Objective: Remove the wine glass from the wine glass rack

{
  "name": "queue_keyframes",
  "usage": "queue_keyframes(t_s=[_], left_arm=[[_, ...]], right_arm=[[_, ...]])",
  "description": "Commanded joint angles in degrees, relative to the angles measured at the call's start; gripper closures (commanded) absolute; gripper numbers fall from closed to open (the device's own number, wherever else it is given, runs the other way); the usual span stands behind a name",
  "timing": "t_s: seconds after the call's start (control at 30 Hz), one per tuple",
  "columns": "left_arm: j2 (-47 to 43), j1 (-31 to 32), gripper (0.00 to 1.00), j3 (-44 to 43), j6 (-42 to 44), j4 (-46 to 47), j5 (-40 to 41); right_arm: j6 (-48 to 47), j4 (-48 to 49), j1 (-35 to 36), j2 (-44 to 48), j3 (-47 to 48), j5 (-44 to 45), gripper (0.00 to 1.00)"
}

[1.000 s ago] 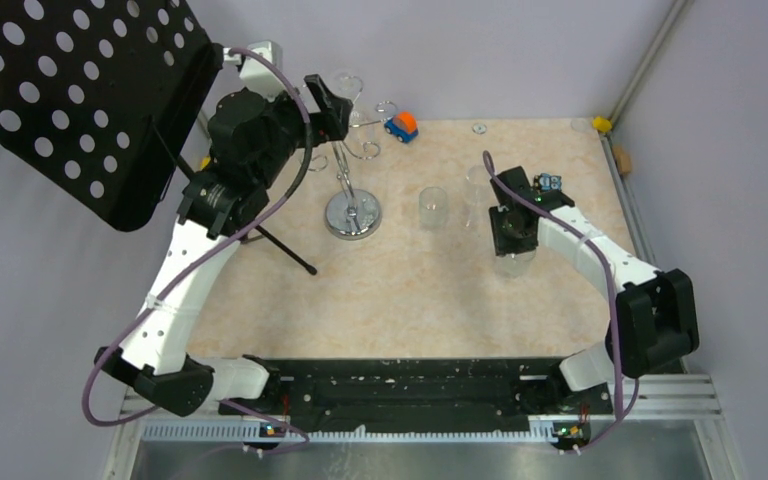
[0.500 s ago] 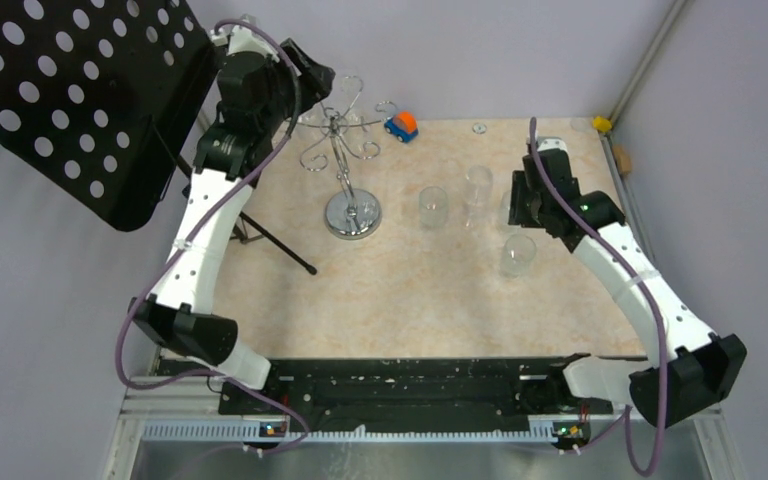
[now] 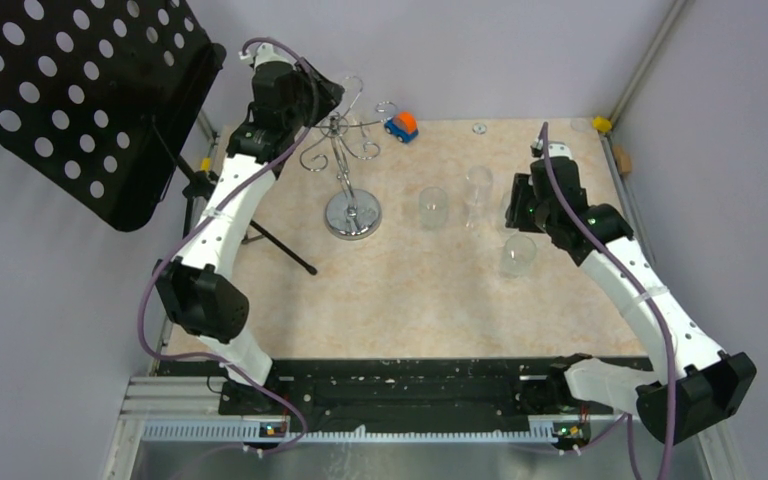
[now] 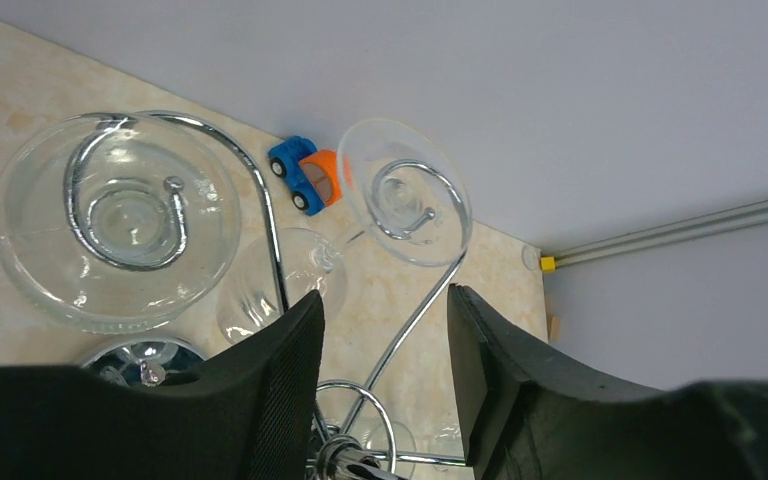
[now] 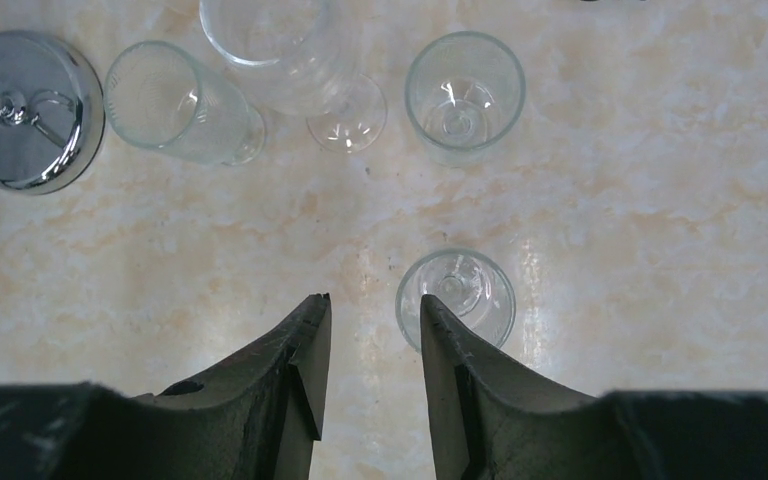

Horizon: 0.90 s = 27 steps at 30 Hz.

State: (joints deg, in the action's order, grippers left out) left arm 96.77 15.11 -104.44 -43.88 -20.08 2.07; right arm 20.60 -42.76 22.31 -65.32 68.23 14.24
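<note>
The chrome wine glass rack (image 3: 340, 135) stands on its disc base (image 3: 353, 214) at the back left. In the left wrist view two wine glasses hang upside down from its scroll arms (image 4: 270, 225): a large foot (image 4: 40, 235) on the left and a smaller foot (image 4: 405, 195) on the right, with a bowl (image 4: 260, 295) below. My left gripper (image 4: 385, 300) is open, over the rack top (image 3: 315, 100), its jaws either side of a wire arm. My right gripper (image 5: 375, 305) is open and empty above the table (image 3: 522, 205).
A black perforated music stand (image 3: 70, 100) on a tripod stands left of the rack. A toy car (image 3: 401, 126) sits behind it. A tumbler (image 3: 432, 207), a standing wine glass (image 3: 478, 192) and a short glass (image 3: 518, 255) stand mid-table, near my right gripper.
My left arm has lowered and swung back over the rack top. My right gripper pulled up, away from the short glass.
</note>
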Motion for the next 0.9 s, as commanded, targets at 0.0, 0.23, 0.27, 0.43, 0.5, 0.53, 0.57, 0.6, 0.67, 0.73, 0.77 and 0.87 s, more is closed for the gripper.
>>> queue_keyframes(t_s=[0.0, 0.23, 0.27, 0.43, 0.5, 0.53, 0.57, 0.6, 0.67, 0.73, 0.77, 0.87], left_arm=[[-3.44, -0.8, 0.48, 2.75, -3.04, 6.71, 3.09], [-1.76, -3.3, 0.48, 3.74, -10.22, 9.74, 0.71], [-1.58, -3.6, 0.48, 3.8, -11.08, 10.49, -0.19], [-0.71, -4.3, 0.57, 4.34, -13.79, 12.02, -3.71], [-0.8, -4.3, 0.57, 5.07, -14.23, 12.76, -4.02], [-0.77, -4.38, 0.57, 5.34, -14.48, 13.12, -4.2], [-0.57, -4.39, 0.57, 5.31, -14.7, 13.15, -4.4], [-0.34, -4.41, 0.57, 5.3, -14.86, 13.07, -4.55], [0.09, -4.39, 0.57, 5.1, -15.21, 12.74, -4.46], [0.47, -4.39, 0.55, 4.96, -15.47, 12.51, -4.25], [0.68, -4.39, 0.54, 4.85, -15.53, 12.3, -3.8], [1.11, -4.39, 0.52, 4.87, -15.37, 12.17, -2.72]], right_arm=[[0.76, 2.95, -0.33, 1.04, -0.1, -1.5, 0.61], [0.65, 3.69, -0.33, 3.06, -0.29, -1.41, 0.61], [0.59, 3.68, -0.33, 3.23, -0.43, -1.36, 0.61], [0.55, 3.72, -0.33, 3.96, -1.24, -1.05, 0.61], [0.48, 3.81, -0.33, 4.1, -1.32, -0.98, 0.61], [0.38, 3.81, -0.33, 4.13, -1.42, -1.04, 0.61], [0.34, 3.8, -0.29, 4.13, -1.31, -1.05, 0.61], [0.36, 3.79, -0.33, 4.15, -1.37, -1.06, 0.61], [0.4, 3.88, -0.33, 4.23, -1.43, -1.22, 0.61], [0.48, 4.09, -0.33, 4.35, -1.65, -1.33, 0.61], [0.41, 4.11, -0.33, 4.4, -1.69, -1.4, 0.61], [0.54, 4.17, -0.33, 4.54, -2.04, -1.48, 0.61]])
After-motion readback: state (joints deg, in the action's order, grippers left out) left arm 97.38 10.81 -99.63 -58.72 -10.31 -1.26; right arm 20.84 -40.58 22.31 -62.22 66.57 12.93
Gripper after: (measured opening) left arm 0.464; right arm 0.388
